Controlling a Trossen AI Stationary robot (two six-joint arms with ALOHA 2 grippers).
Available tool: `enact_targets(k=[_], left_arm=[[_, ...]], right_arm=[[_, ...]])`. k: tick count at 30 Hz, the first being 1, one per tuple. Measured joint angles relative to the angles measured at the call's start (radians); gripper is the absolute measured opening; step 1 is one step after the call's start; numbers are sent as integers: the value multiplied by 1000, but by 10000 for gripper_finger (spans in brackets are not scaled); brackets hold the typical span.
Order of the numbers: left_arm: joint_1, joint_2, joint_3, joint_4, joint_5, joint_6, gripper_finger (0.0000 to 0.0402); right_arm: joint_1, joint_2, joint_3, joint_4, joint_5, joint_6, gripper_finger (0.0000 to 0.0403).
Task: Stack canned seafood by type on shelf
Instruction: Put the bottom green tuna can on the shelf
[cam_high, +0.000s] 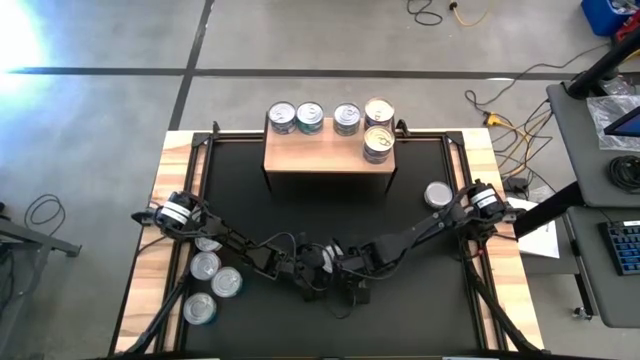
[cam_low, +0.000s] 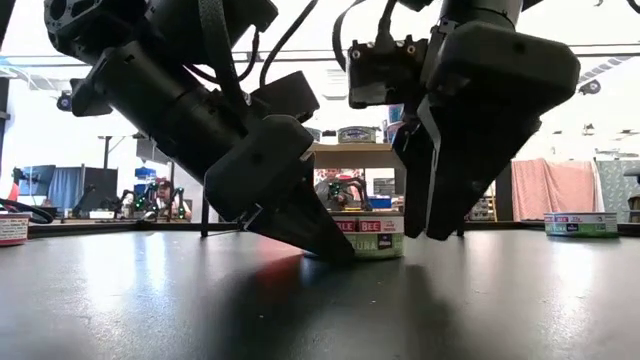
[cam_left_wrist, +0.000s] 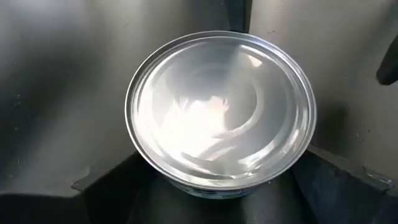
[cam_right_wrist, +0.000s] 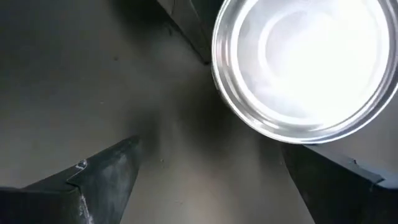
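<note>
Grey concrete floor with dark seams is seen around a table (cam_high: 150, 260) with light wood edges, whose middle is covered by a black mat (cam_high: 420, 200); cables and a desk with a keyboard are seen at the right of the high frame. At the upper centre of that frame the shelf (cam_high: 325, 155) is placed, and five tins are counted on its wood top: four in a row (cam_high: 283, 117) and a fifth (cam_high: 379, 144) just below the rightmost one. Four more tins (cam_high: 205, 265) are grouped at the lower left on the mat, and one single tin (cam_high: 438, 194) is seen on the mat at the right. One further tin (cam_low: 372, 238) stands on the mat at the lower centre, below both grippers. The left gripper (cam_low: 300, 225) is held with its fingers spread on either side of this silver-topped tin (cam_left_wrist: 221, 112); whether the sides are touched cannot be told. The right gripper (cam_low: 445, 190) is held close beside it, fingers wide apart, nothing gripped, with the same tin (cam_right_wrist: 308, 65) seen at the upper right of its wrist frame.
</note>
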Motion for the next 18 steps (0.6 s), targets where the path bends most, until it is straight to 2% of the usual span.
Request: enact_targets(k=[13,18], left_arm=[[-1,8,-6,115,-35,111,374],[2,8,-15,127,-30,77,375]], right_arm=[[-1,45,0,7,53,12,380],[-2,44,4,3,59,5,380]])
